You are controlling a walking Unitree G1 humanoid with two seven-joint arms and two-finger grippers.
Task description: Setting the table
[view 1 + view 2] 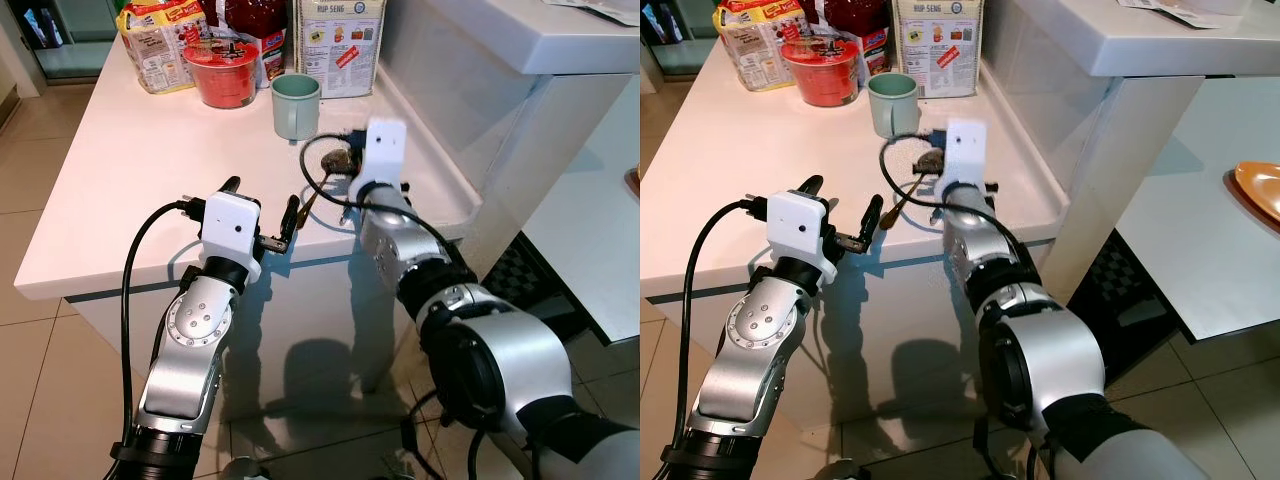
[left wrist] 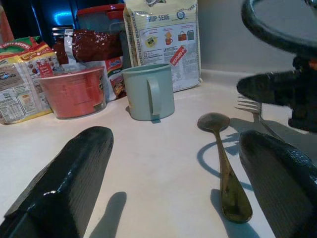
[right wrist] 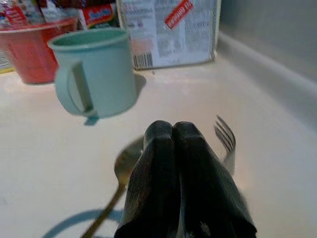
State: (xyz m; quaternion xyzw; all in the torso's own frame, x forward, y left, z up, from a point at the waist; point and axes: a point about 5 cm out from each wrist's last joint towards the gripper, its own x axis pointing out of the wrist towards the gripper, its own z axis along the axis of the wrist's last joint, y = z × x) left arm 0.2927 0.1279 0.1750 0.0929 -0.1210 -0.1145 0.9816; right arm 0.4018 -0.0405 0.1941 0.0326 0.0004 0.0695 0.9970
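Observation:
A brass-coloured spoon (image 2: 225, 163) lies on the white counter (image 1: 130, 170), its bowl pointing toward a pale green mug (image 1: 296, 105). Beside the spoon, on the wall side, rests a silver fork (image 3: 225, 136). My left gripper (image 1: 262, 205) hovers at the counter's front edge, open, with the spoon handle's end close to its right-hand finger. My right gripper (image 3: 172, 130) is shut with nothing in it, its tips low over the counter between the spoon's bowl and the fork. In the eye views its fingers are hidden behind the white wrist housing (image 1: 386, 148).
At the back of the counter stand a red tub (image 1: 222, 75), a noodle packet (image 1: 155, 45) and a printed bag (image 1: 340, 40). A raised white ledge (image 1: 520, 40) borders the counter on the right. A lower table with an orange plate (image 1: 1260, 190) is further right.

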